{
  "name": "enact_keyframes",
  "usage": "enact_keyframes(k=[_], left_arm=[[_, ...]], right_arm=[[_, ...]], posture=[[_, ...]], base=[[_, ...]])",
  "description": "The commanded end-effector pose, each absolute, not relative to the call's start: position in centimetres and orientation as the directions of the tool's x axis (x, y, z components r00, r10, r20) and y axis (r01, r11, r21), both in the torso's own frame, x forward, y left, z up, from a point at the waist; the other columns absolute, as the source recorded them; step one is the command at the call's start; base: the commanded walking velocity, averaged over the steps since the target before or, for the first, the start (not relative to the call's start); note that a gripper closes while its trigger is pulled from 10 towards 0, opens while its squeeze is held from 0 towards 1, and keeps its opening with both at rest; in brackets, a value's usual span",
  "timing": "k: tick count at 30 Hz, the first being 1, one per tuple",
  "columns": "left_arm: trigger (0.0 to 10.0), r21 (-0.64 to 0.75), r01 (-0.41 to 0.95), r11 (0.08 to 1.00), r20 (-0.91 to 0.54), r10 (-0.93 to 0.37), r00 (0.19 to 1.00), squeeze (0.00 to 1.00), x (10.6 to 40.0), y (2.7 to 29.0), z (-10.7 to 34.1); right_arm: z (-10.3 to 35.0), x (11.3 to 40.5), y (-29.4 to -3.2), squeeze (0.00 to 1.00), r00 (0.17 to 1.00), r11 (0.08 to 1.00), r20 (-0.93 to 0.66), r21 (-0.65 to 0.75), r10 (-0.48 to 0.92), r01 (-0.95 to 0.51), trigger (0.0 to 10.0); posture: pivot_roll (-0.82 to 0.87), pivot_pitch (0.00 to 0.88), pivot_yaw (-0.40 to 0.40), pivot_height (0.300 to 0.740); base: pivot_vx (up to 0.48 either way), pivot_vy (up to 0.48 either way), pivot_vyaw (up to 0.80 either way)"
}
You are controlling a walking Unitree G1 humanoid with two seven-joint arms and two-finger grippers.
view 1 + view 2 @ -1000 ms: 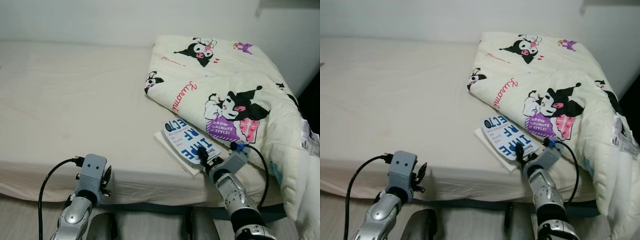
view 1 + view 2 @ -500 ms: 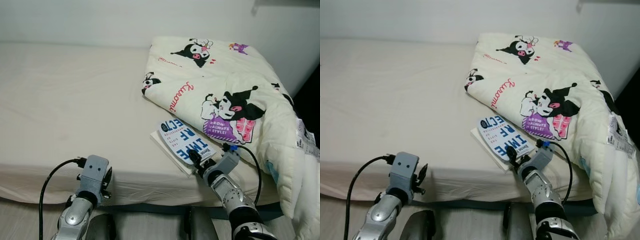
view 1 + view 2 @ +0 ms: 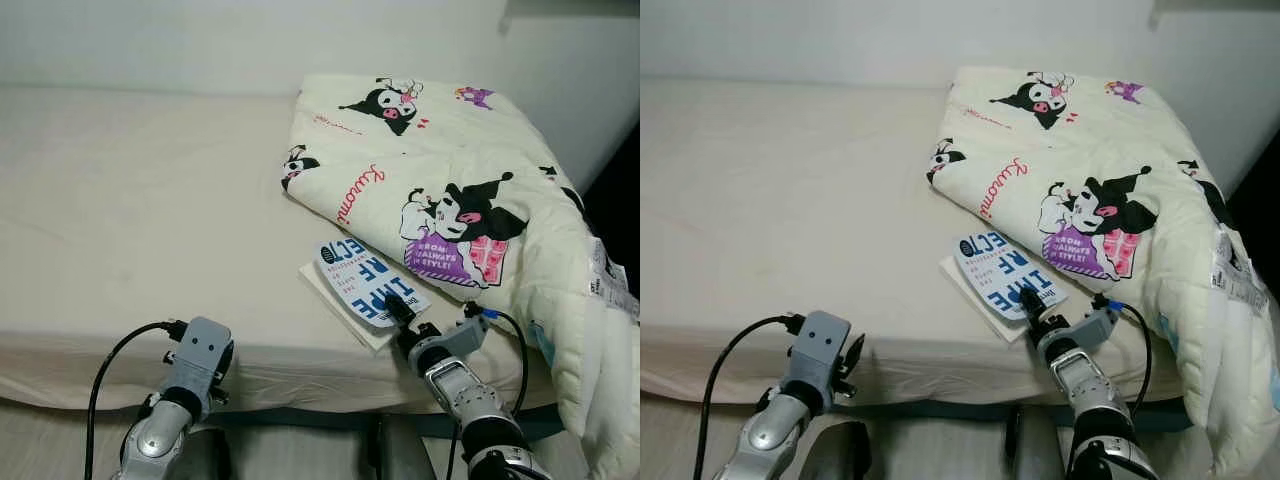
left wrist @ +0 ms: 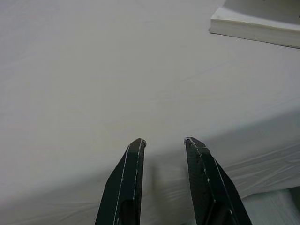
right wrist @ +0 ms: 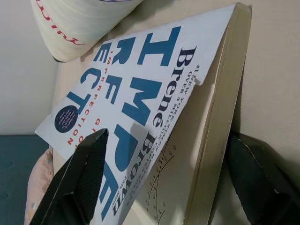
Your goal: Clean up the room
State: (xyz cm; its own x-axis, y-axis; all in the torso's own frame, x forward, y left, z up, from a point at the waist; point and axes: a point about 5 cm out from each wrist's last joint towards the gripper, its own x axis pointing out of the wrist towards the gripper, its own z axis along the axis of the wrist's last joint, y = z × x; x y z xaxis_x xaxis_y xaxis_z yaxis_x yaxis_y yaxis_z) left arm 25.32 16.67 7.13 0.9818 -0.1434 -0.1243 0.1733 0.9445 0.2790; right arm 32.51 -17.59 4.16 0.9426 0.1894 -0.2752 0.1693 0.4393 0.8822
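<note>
Paperback book [image 3: 366, 289] lying near the bed's [image 3: 140, 220] front edge, just beside the folded blanket [image 3: 450, 190] — light, floppy-covered, best pinched at the near corner through cover and pages. Right gripper [image 3: 402, 312] spread wide, probably straddling that corner, nearer than a second ago. Left gripper [image 4: 164, 143] idle, slightly parted — same height as before.

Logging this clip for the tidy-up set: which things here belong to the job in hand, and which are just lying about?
In the job:
- book, lying on the bed near its front edge
- right gripper, open, fingers either side of the book's near corner

Just there:
- bed
- cartoon-print quilt, folded on the bed
- left gripper, open, idle over the sheet
</note>
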Motion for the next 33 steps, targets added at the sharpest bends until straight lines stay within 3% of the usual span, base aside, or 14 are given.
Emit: enact_keyframes(k=[1,2,23,29,33], left_arm=[[10.0,0.306,0.181,0.935,-0.127,-0.149,0.981,0.0,25.3,17.0,7.1],[10.0,0.308,0.18,0.934,-0.126,-0.147,0.981,0.0,25.3,17.1,7.1],[10.0,0.33,0.109,0.937,-0.085,-0.086,0.993,0.0,26.0,17.7,7.7],[10.0,0.336,0.042,0.941,-0.055,-0.025,0.998,0.0,26.5,18.3,8.1],[10.0,0.27,-0.053,0.961,-0.023,0.062,0.998,0.0,27.0,19.2,8.8]], right_arm=[[2.9,31.9,-16.5,0.0,0.917,0.409,-0.331,0.886,0.224,0.22,4.6],[3.3,32.1,-16.6,0.0,0.922,0.401,-0.319,0.891,0.22,0.212,0.0],[4.4,33.1,-16.7,0.0,0.937,0.416,-0.266,0.896,0.227,0.154,0.0],[5.6,33.7,-15.9,0.0,0.932,0.504,-0.205,0.863,0.298,0.029,0.0],[7.7,33.9,-14.7,0.0,0.915,0.572,-0.083,0.802,0.396,-0.174,0.0]], posture=[[0.06,0.137,-0.025,0.565],[0.06,0.136,-0.025,0.565],[0.06,0.125,-0.027,0.565],[0.06,0.114,-0.03,0.565],[0.05,0.092,-0.039,0.565]], base=[[0.0,0.0,0.0],[0.0,0.0,0.0],[0.0,0.0,0.0],[0.0,0.0,0.0],[0.0,0.0,0.0]])
